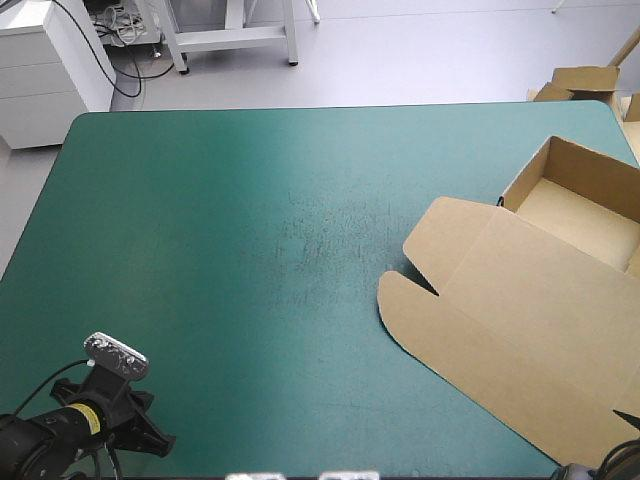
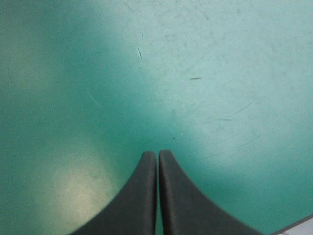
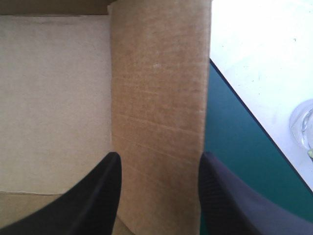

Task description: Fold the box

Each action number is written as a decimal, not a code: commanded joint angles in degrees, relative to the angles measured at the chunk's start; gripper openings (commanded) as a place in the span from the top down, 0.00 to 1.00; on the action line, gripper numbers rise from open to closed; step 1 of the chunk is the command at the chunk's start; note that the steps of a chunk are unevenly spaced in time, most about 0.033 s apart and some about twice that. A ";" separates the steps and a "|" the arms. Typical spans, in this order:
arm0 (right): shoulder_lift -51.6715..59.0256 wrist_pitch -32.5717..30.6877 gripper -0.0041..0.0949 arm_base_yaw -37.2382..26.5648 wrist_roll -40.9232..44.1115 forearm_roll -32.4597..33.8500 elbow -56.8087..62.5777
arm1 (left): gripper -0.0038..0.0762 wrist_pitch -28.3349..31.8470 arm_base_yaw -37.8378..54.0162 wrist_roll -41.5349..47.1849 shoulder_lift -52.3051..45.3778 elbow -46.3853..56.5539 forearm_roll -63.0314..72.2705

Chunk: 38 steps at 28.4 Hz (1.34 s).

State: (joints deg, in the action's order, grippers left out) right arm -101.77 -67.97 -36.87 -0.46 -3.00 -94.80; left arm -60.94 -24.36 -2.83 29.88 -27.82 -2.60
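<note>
The brown box [image 1: 520,310] lies at the table's right side as an open tray [image 1: 585,205] with its lid panel and rounded flaps spread flat toward the middle. My right gripper [image 3: 159,157] hovers open over the box's near right corner, with a brown side wall standing under the gap between its black fingers [image 3: 105,191]. A wider board panel [image 3: 54,98] lies beside that wall. My left gripper [image 2: 157,153] is shut and empty over bare teal-green cover [image 2: 205,73] at the near left corner, far from the box. The left arm [image 1: 60,425] shows in the high view.
The table's right edge [image 3: 244,105] runs close beside my right gripper, with pale floor beyond it. More brown board [image 1: 575,82] lies on the floor past the far right corner. White drawers [image 1: 45,60] stand beyond the far left corner. Teal-green cover [image 1: 250,250] spans left and middle.
</note>
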 commanded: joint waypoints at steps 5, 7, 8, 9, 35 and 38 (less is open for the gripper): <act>11.86 0.91 0.56 -0.37 -4.50 -7.92 1.53 | 0.96 2.40 -0.40 0.20 0.18 -1.24 0.47; 14.82 0.91 0.70 -0.25 -5.97 -10.94 3.85 | 0.96 2.40 -0.40 0.20 0.18 -1.24 0.47; 16.70 0.91 0.78 0.01 -7.08 -12.22 5.37 | 0.96 2.40 -0.40 0.20 0.18 -1.24 0.47; 18.66 0.91 0.88 0.49 -7.78 -12.62 6.98 | 0.96 2.40 -0.40 0.20 0.18 -1.24 0.47; 69.54 11.76 0.98 29.91 -13.44 -12.53 55.36 | 0.96 2.29 -0.40 0.43 0.18 -1.24 3.15; 75.26 15.63 0.98 29.91 -18.20 -12.53 61.71 | 0.96 2.29 -0.40 0.43 0.18 -1.24 3.15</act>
State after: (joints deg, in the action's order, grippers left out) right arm -28.27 -57.32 -7.09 -16.05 -15.04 -34.04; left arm -60.93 -24.36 -2.83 29.88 -27.82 0.00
